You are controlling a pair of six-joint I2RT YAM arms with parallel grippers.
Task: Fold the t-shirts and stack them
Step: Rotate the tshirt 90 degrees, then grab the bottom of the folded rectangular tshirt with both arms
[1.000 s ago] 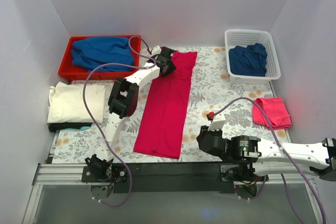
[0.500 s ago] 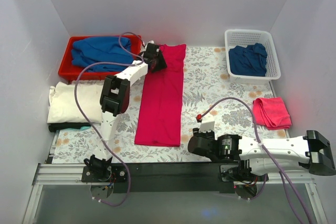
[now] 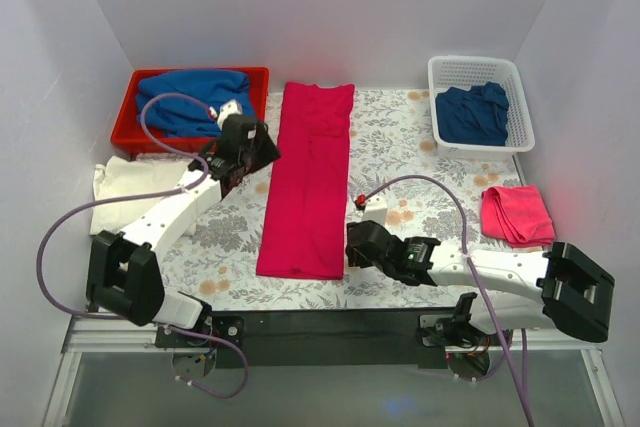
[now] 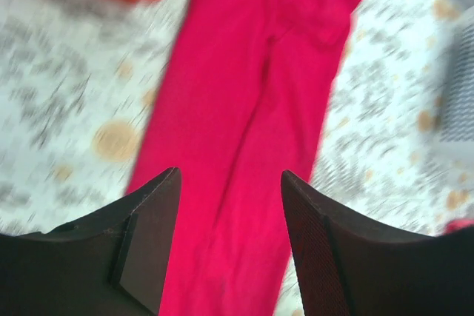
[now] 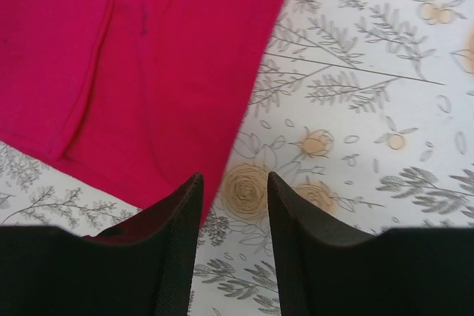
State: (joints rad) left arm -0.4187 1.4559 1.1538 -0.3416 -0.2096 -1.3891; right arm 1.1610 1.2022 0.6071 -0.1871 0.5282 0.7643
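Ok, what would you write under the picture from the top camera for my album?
Left gripper and right gripper on either side of a long folded crimson-pink t-shirt on the floral tablecloth.

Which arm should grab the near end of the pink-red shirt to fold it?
Right, probably: the right tool hovers open at the shirt's near corner; the left tool is farther up its side.
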